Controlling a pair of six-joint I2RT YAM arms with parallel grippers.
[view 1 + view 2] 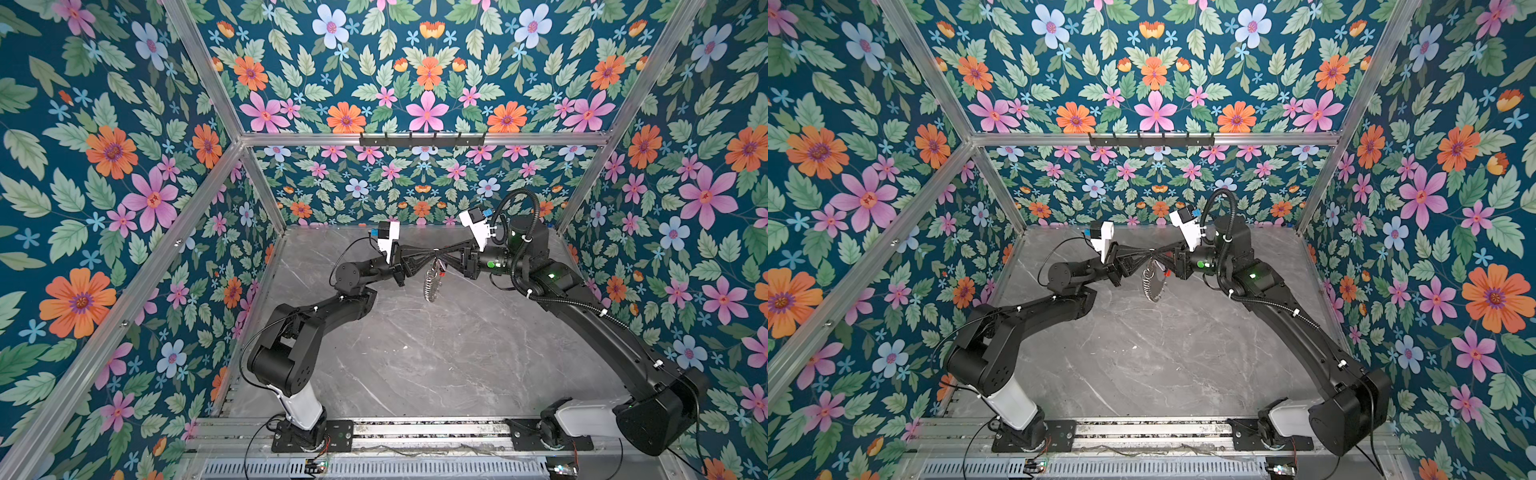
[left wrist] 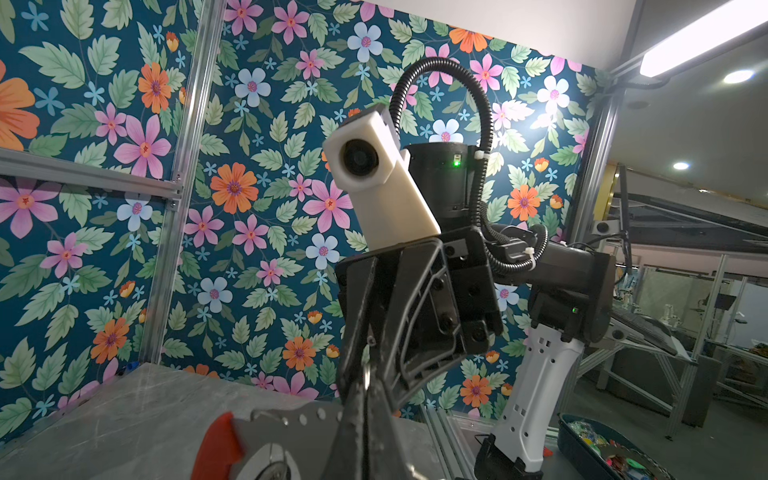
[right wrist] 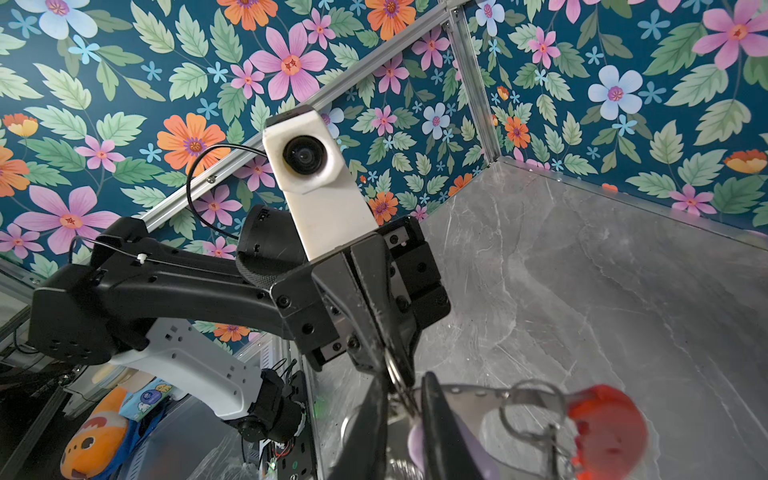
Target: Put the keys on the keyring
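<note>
While both grippers meet in mid-air near the table's (image 1: 415, 353) far edge, the keyring (image 1: 431, 286) dangles between them. The left gripper (image 3: 392, 365) is clamped on it, and the right gripper (image 3: 401, 432) appears to pinch the lilac key (image 3: 415, 442). It looks like light, stiff, slippery metal that swings, so the flat tag is the best place to grip.

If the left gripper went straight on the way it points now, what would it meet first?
Probably the right gripper: the left gripper points at it, tips almost touching, above the hanging keyring with red plastic section and silver rings. Depth is unclear.
</note>
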